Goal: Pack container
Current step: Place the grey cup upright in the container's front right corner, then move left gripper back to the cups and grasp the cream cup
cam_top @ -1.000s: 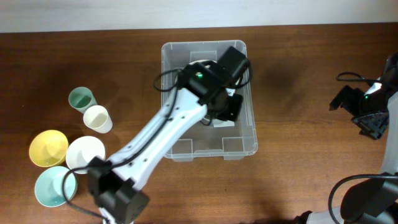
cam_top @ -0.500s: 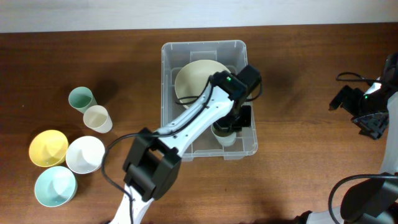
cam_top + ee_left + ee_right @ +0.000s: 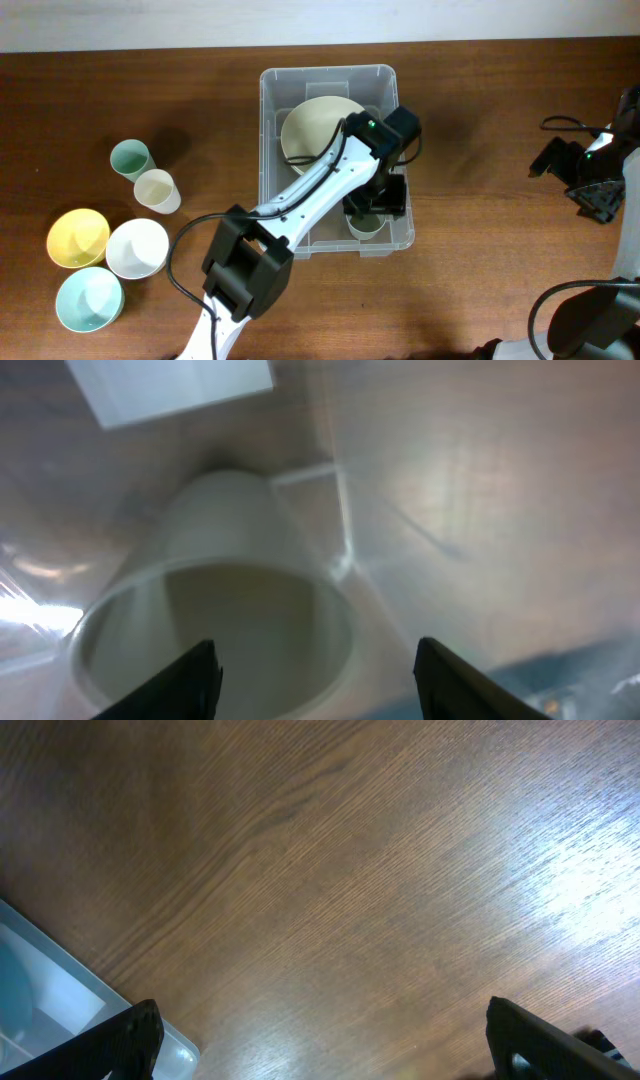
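The container [image 3: 328, 70] stood on the worktop [image 3: 480, 280] near its middle, toward the far edge. The left arm reached into it from the near side. A cream bowl [image 3: 312, 128] lay in the far half of the container. A pale cup [image 3: 366, 224] stood upright, mouth up, in the near right corner.

The left gripper [image 3: 376, 197] hung just above that cup. In the left wrist view its 2 fingers [image 3: 190, 682] were spread wide and grasped nothing. The cup [image 3: 215, 600] sat low between them, and the right finger was clearly apart from it. A white label [image 3: 170, 385] showed on the container's base behind the cup.

The right gripper [image 3: 592, 190] hung at the right edge of the worktop, well apart from the container. Its fingers [image 3: 128, 1038] were spread wide over bare wood and held nothing.

On the left of the worktop stood a green cup [image 3: 129, 158] and a cream cup [image 3: 157, 190], just beside each other. Nearer the front, 3 bowls were clustered: a yellow bowl [image 3: 77, 238], a white bowl [image 3: 137, 247] and a light blue bowl [image 3: 88, 300].
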